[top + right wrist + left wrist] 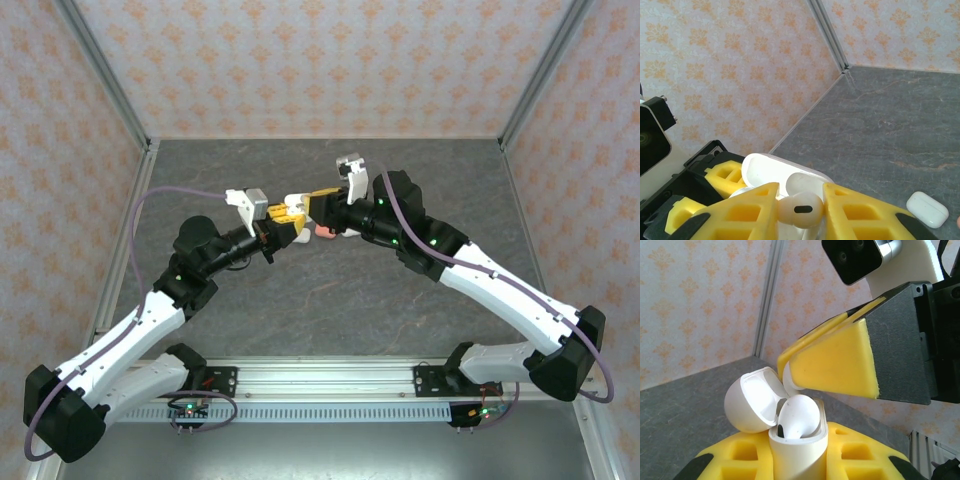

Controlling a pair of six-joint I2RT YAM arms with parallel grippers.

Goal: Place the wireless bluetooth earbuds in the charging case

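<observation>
Orange-patterned wallpaper closes 3 sides of a grey, stone-look bench (330, 300). Both arms meet in the air over its middle, somewhat nearer the far edge than the near one.

Left gripper (284, 222) is clenched on the charging case (799, 457), holding it upright off the bench with the lid (752, 400) swung open to one side. 1 white earbud (799, 416) already sits in a well of the case, its rounded head proud of the rim.

Right gripper (800, 191) is pinched on a 2nd earbud (800, 210), carried between the yellow pads (747, 210) just behind their tips. In the left wrist view those tips hang just above the case mouth, close to the lid hinge. A spare closed case (926, 209) lies flat on the bench, well apart from the grippers.

The step in hand, as I judge it, is seating the 2nd bud in the free well. To do it well:
- The stem should point straight down into the empty socket, not across the seated bud. I cannot tell from these views how the stem is turned.
- Bring it down slowly, beside the 1st bud and clear of the lid, so the broad pads neither knock the lid shut nor lever the seated bud out.
- The left arm should hold the case level and rigid against the push.
- Release only once the bud drops home, then lift straight up.
</observation>
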